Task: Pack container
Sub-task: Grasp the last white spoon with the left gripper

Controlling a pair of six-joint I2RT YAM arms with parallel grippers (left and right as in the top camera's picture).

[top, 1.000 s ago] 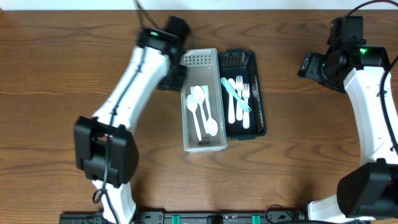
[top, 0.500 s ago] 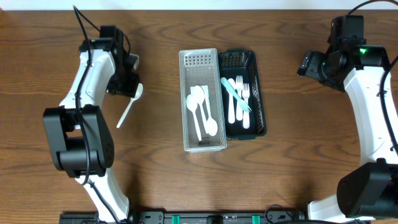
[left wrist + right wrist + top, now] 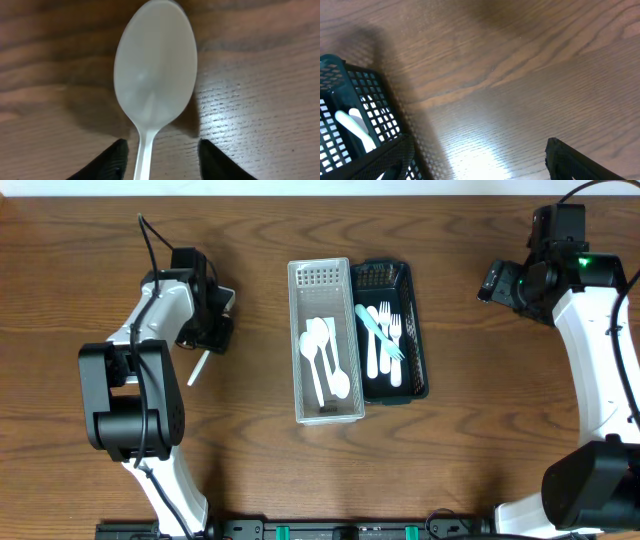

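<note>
Spoon look: I see a white plastic spoon (image 3: 155,75) with a smooth oval bowl facing up and a thin handle, lying flat on the table (image 3: 80,240).
Spoon place: it lies in the left half of the table, between the left edge and the white basket (image 3: 325,412), well apart from both.
Left gripper (image 3: 162,161): it hangs low over the spoon, its jaws about half open, one black fingertip on each side of the handle. Neither touches it.
White basket: it sits mid-table and holds several white spoons (image 3: 325,355).
Black basket (image 3: 418,330): it touches the white basket's right side and holds white forks (image 3: 385,340) and a teal utensil (image 3: 378,330).
Right gripper (image 3: 497,282): it is near the far right corner, jaws apart and holding nothing.
</note>
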